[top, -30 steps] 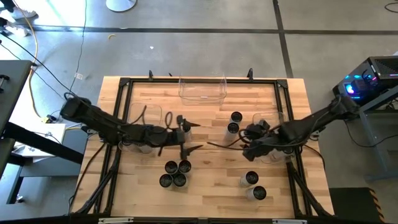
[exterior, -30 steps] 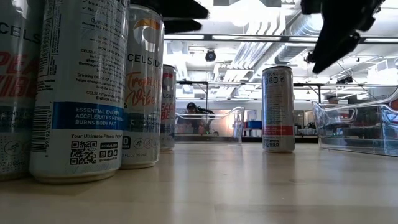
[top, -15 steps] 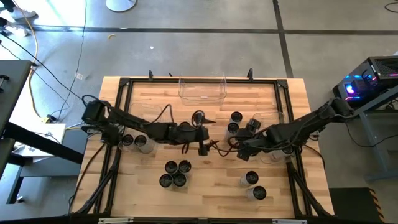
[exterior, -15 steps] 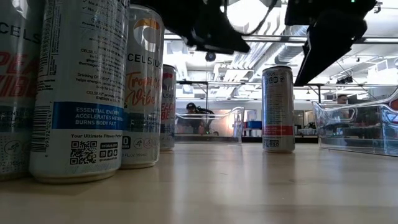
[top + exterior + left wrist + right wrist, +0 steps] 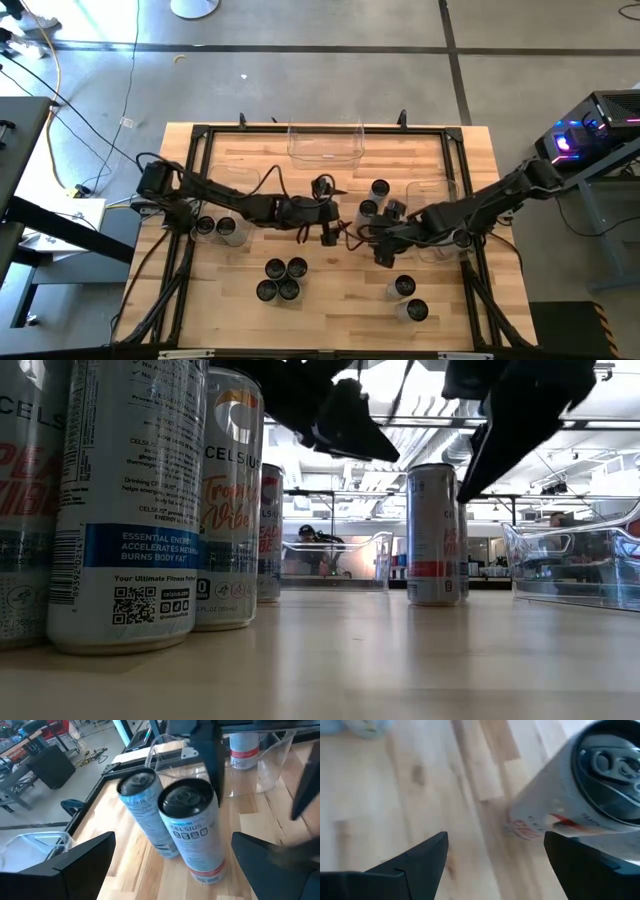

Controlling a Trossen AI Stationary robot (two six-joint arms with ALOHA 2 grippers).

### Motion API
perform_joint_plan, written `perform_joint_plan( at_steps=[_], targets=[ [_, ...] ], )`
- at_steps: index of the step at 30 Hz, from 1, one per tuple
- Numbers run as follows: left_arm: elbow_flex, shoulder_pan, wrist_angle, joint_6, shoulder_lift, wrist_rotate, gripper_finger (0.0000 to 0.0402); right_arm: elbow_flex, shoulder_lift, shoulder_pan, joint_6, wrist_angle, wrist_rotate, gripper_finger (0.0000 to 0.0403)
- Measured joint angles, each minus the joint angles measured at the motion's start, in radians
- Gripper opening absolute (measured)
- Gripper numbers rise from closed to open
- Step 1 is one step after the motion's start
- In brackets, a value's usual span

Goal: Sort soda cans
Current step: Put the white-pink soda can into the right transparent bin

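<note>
Two soda cans [image 5: 378, 188] [image 5: 367, 208] stand upright side by side right of the table's middle. In the left wrist view they are the far can [image 5: 145, 810] and the near can [image 5: 192, 827]. My left gripper [image 5: 335, 212] [image 5: 175, 870] hangs open just left of them, its fingers pointing at the pair and touching nothing. My right gripper [image 5: 383, 235] [image 5: 495, 855] is open beside the near can [image 5: 600, 785], slanting down from the right. In the low view the left gripper [image 5: 345, 420] and the right gripper [image 5: 505, 425] hang above the pair [image 5: 432, 535]. My right gripper has one finger [image 5: 480, 455] close by the top of the nearer can, on its right side. The can stands upright on the table, outside the gap between the fingers. Whether the finger touches it I cannot tell.
Several more cans [image 5: 280, 280] cluster near the front, two [image 5: 408, 298] at the front right, two [image 5: 218, 228] at the left by a clear bin. One clear bin [image 5: 325, 143] stands at the far edge, another [image 5: 440, 240] under the right arm.
My left gripper has moved toward the table's right, up to the pair of cans, and dipped. My right gripper has moved toward the table's left and down beside the pair, rolling as it went. The nearer can of the pair has shifted slightly toward the left.
</note>
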Motion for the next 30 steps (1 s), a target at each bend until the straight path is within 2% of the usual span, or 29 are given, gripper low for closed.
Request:
perform_joint_plan(
  at_steps=[9,11,15,22,30],
  targets=[
    [0.001,-0.003,-0.063,-0.006,-0.025,0.017,0.0394,0.0,-0.085,0.066,0.116,-0.095,-0.08,0.0325],
    [0.001,0.005,-0.05,-0.008,-0.01,0.054,0.0394,0.0,-0.103,0.08,0.154,-0.17,-0.062,0.0325],
    [-0.001,0.02,-0.016,-0.008,0.023,0.059,0.0394,0.0,-0.107,0.064,0.191,-0.252,0.036,0.0325],
    [-0.001,0.051,0.081,0.025,0.094,0.059,0.0394,-0.062,-0.104,-0.003,0.065,-0.012,0.055,0.0325],
    [-0.001,0.064,0.117,0.038,0.108,0.027,0.0394,-0.074,-0.104,-0.065,0.048,0.018,0.094,0.0325]
  ],
)
